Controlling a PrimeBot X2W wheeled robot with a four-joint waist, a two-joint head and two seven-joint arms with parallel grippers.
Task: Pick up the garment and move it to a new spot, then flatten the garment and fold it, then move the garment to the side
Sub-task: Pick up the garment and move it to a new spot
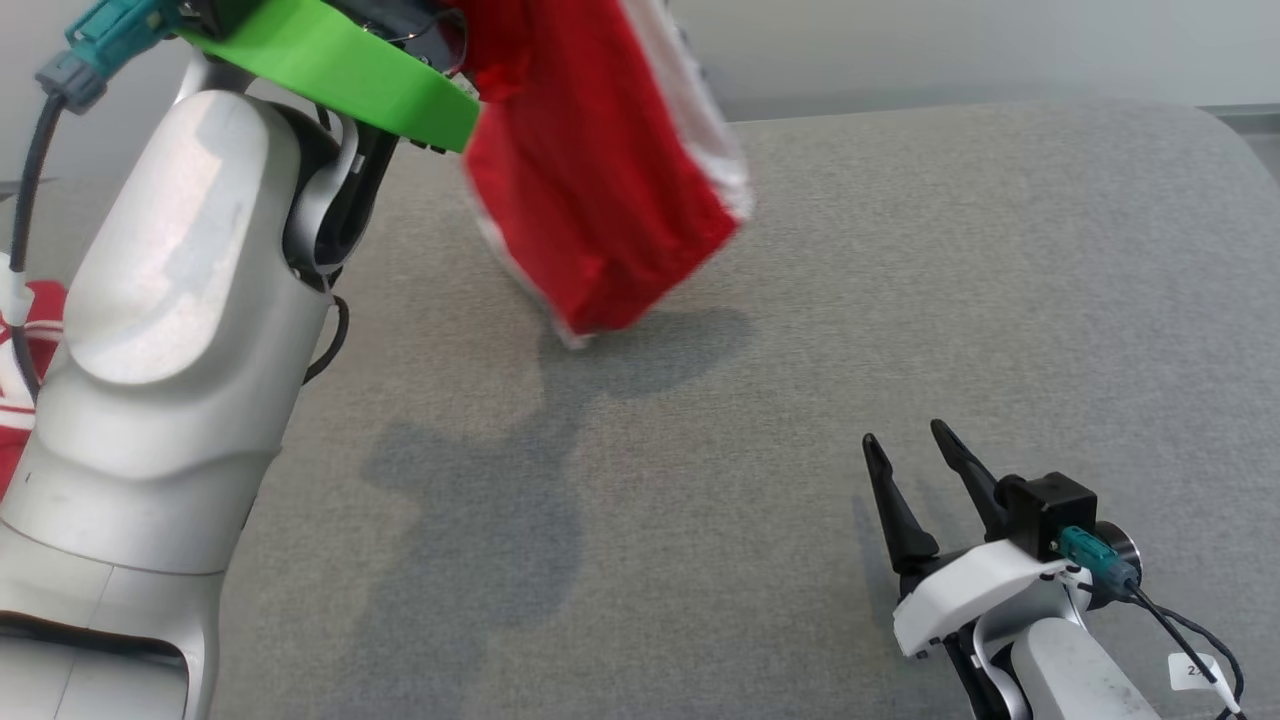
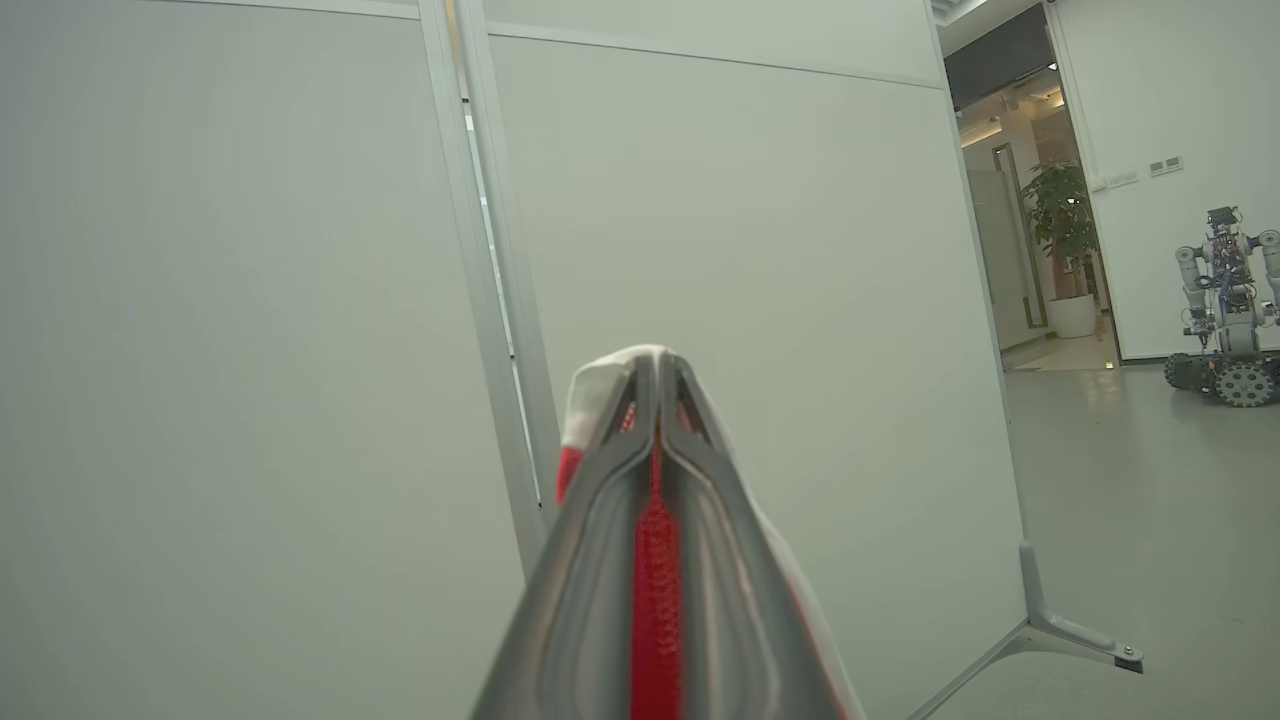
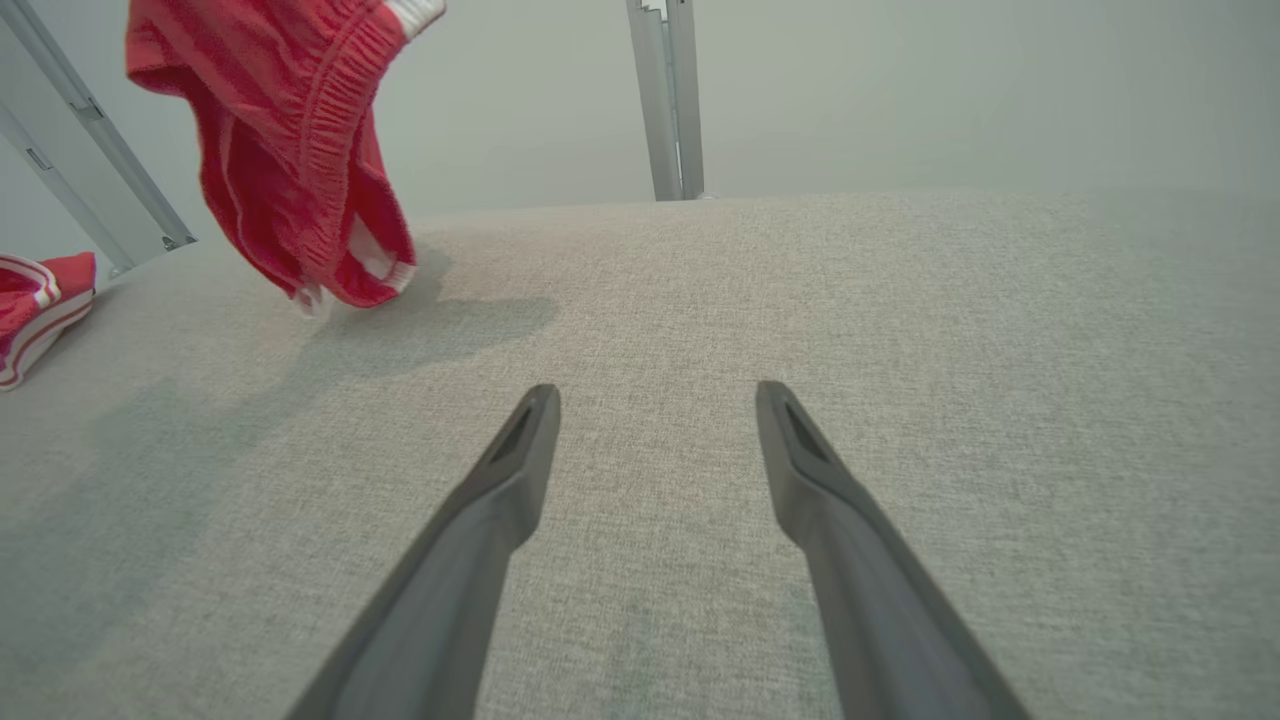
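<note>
Left wrist view: left tool pinches the red garment hanging from it; right tool spread.

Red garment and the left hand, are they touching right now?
Touching. The left wrist view shows the left hand shut, with a strip of the red garment pinched inside it.

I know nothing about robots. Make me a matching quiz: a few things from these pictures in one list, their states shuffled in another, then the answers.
Things:
1. left gripper
2. right gripper
3. red garment
4. red-and-white cloth

States:
A. lying on the grey surface
B. lifted, hanging down
C. open, holding nothing
D. shut on fabric

Pairs: 1-D, 2-C, 3-B, 4-A
</note>
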